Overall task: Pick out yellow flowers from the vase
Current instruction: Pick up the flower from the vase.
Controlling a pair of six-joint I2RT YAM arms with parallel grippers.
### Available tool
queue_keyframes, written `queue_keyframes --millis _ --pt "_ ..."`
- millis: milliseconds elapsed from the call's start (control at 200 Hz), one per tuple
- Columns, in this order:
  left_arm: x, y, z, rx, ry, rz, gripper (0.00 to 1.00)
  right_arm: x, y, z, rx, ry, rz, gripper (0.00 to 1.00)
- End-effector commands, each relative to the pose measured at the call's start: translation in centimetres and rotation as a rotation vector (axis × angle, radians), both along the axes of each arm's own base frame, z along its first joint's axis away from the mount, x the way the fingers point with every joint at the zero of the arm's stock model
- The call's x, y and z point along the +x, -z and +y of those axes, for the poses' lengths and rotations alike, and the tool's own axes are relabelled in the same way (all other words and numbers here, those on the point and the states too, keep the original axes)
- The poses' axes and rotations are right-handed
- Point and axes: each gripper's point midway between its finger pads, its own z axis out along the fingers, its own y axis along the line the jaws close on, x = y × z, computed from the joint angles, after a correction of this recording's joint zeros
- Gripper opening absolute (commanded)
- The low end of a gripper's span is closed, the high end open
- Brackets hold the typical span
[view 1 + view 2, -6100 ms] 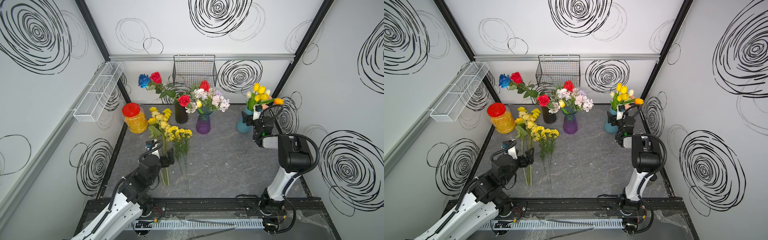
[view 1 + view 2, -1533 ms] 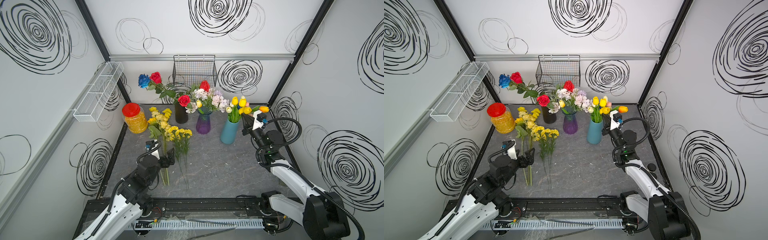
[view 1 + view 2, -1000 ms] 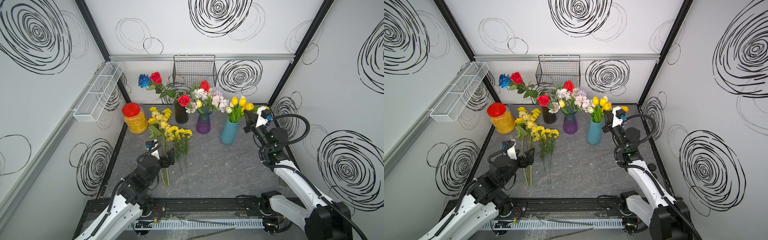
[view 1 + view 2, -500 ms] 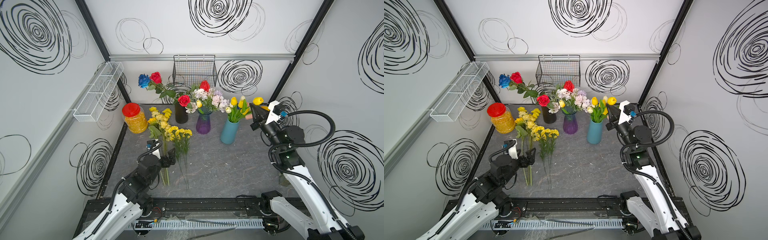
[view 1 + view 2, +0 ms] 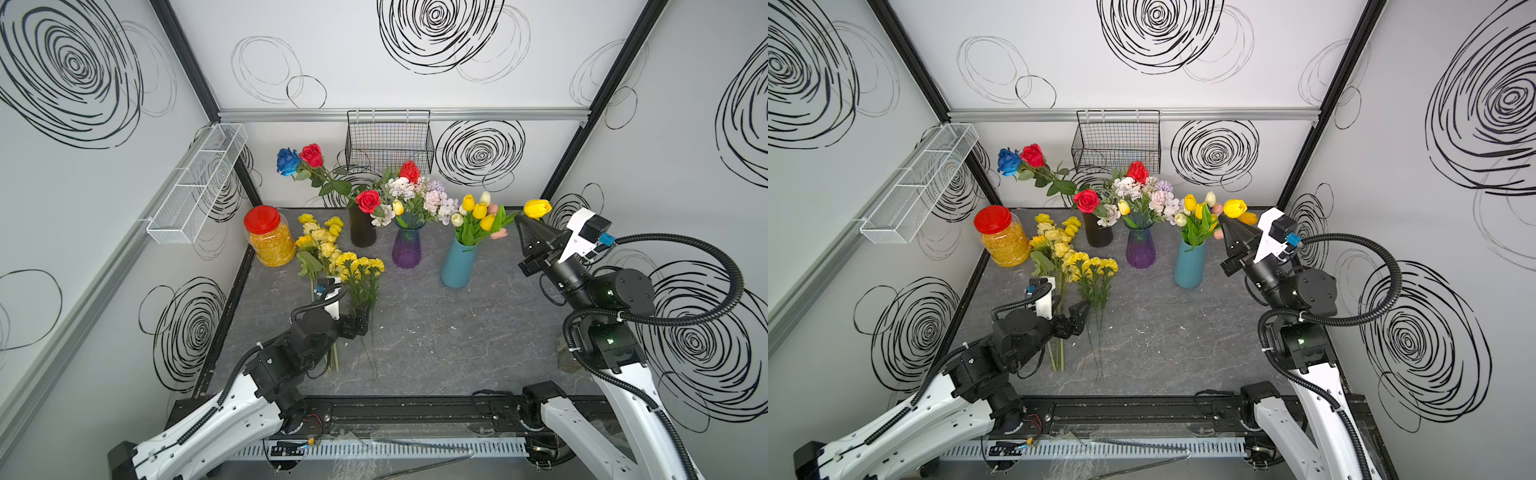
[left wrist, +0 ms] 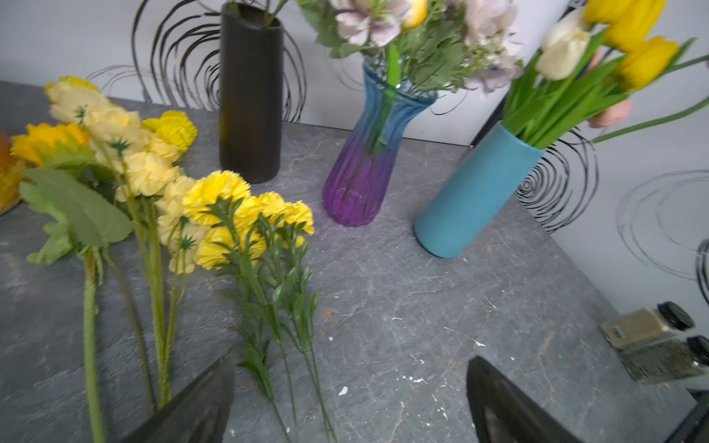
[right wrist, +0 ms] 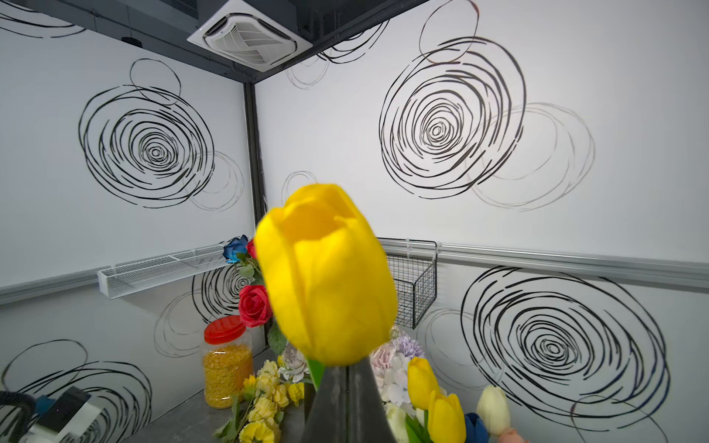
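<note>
Yellow is the colour of the bloom in the grip. The right end effector (image 5: pixel 523 221) has its jaws together, clamped on the stem of a yellow tulip (image 5: pixel 537 208) just below the bloom. The tulip is held up and to the right of the blue vase (image 5: pixel 457 266), apart from the bunch in it. In the right wrist view the bloom sits directly above the closed fingertips (image 7: pixel 364 402). In the left wrist view a green stem (image 6: pixel 652 122) runs sideways from the vase mouth. Whether its lower end is inside the vase cannot be determined.

Other yellow tulips (image 5: pixel 478 210) stand in the blue vase with white and pink ones. The vase is upright on the counter (image 5: pixel 436 332), to the right of the purple vase (image 5: pixel 407 249) and the black vase (image 5: pixel 362 228).

Yellow flowers (image 5: pixel 332 253) lie flat on the left part of the counter. Their blooms are near the red-lidded jar (image 5: pixel 270 241) and their stems point toward the front edge.

The left end effector (image 5: pixel 360 322) hovers low over these stems. Its jaws are wide apart and grip nothing.
</note>
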Motion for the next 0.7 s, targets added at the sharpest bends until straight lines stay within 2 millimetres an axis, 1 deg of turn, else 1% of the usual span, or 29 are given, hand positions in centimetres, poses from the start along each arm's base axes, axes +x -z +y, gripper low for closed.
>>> queue_keyframes --millis 0,120,240,305,370,440,580,695 --pt "-0.4 -5.3 -2.4 -0.011 0.08 -0.168 0.95 -2.1 0.1 1.6 0.003 -0.141 0.056 0.0" --pt "-2.2 -7.7 -6.0 0.001 0.239 -0.27 0.94 -2.8 1.6 3.1 0.008 -0.24 0.129 0.0" --pt "-3.5 -9.4 -9.7 -0.003 0.387 -0.333 0.93 -3.8 2.8 4.7 0.015 -0.329 0.168 0.0" --pt "-3.9 -10.1 -11.4 -0.014 0.443 -0.359 0.92 -4.3 3.4 5.6 0.024 -0.37 0.189 0.0" --pt "-3.9 -10.6 -12.6 -0.019 0.473 -0.377 0.88 -4.8 3.9 6.6 0.028 -0.418 0.201 0.0" --pt "-3.8 -11.0 -13.8 -0.011 0.5 -0.38 0.8 -5.3 4.5 7.7 0.019 -0.459 0.212 0.0" --pt "-4.4 -11.3 -16.0 -0.018 0.589 -0.384 0.65 -6.2 5.2 9.1 -0.007 -0.492 0.216 0.0" --pt "-5.0 -11.1 -17.0 -0.026 0.647 -0.377 0.6 -6.6 5.7 9.7 -0.016 -0.51 0.215 0.0"
